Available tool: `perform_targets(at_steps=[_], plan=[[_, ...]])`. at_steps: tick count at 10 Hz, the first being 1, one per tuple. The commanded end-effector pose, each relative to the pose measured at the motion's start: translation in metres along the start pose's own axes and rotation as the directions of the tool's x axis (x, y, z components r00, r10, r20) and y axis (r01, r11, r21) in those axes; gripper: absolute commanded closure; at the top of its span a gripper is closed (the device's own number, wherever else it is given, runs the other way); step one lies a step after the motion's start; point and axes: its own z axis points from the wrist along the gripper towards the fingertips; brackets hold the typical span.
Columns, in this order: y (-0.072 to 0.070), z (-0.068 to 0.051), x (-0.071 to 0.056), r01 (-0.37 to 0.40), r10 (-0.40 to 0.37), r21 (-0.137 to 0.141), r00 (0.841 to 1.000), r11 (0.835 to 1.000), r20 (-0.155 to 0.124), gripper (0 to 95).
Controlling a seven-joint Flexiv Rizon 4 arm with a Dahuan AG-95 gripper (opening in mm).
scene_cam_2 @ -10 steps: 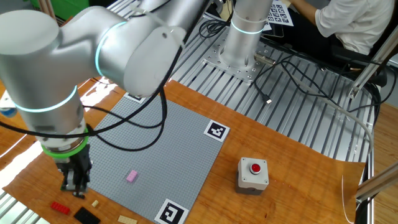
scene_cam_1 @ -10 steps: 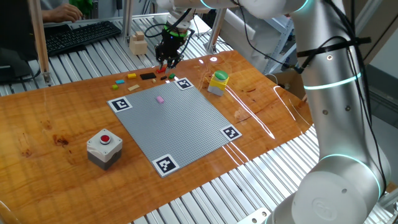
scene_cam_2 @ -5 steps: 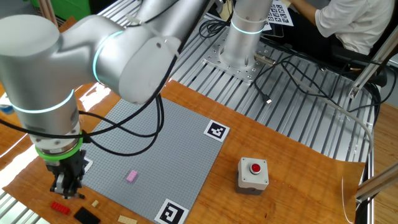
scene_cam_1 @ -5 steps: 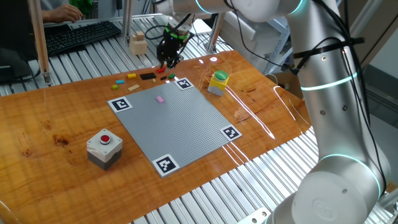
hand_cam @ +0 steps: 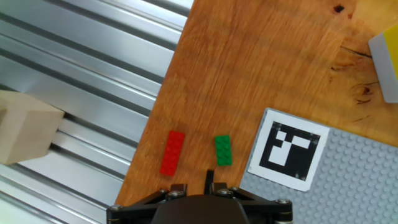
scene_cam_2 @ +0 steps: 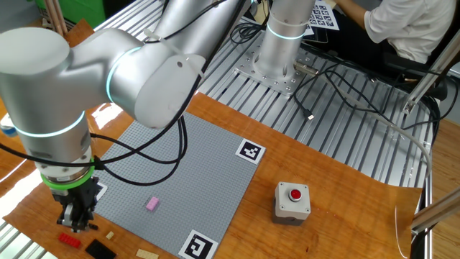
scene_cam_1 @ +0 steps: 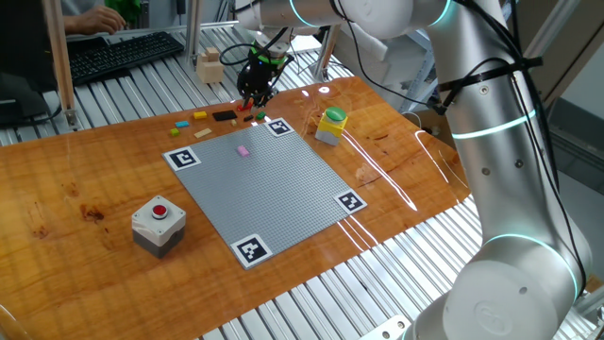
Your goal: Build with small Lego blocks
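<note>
A: Status on your gripper [scene_cam_1: 253,95]?

B: Jaws nearly together, only a narrow gap; can't tell whether anything is pinched. Fingertips mostly cut off in hand view.

A: Bricks?

B: Landmark: corner marker [hand_cam: 288,148]. Green brick [hand_cam: 222,150] just beside it, red brick [hand_cam: 172,152] beyond the green. Pink brick [scene_cam_1: 243,150] on the grey baseplate [scene_cam_1: 269,184]. Black brick [scene_cam_1: 225,116] near the marker; the rest too small to read.

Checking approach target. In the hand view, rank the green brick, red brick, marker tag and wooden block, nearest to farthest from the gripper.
Gripper sits at the bottom edge.
1. Green brick: just above the fingertips, slightly right.
2. Red brick: left of the green one.
3. Marker tag: right, on the grey baseplate's corner.
4. Wooden block: far left, on the metal slats.
</note>
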Motion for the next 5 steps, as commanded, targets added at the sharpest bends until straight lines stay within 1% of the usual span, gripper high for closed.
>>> perform_targets(at_steps=[1, 4, 5], plan=[[-0.0007, 0.0010, -0.0014, -0.023, 0.023, -0.004, 1.000, 1.000, -0.005, 76.0], [-0.0021, 0.0036, -0.0031, -0.030, 0.030, -0.004, 1.000, 1.000, -0.007, 76.0], [-0.0023, 0.0048, -0.0031, -0.032, 0.032, -0.005, 0.999, 0.999, -0.009, 95.0]])
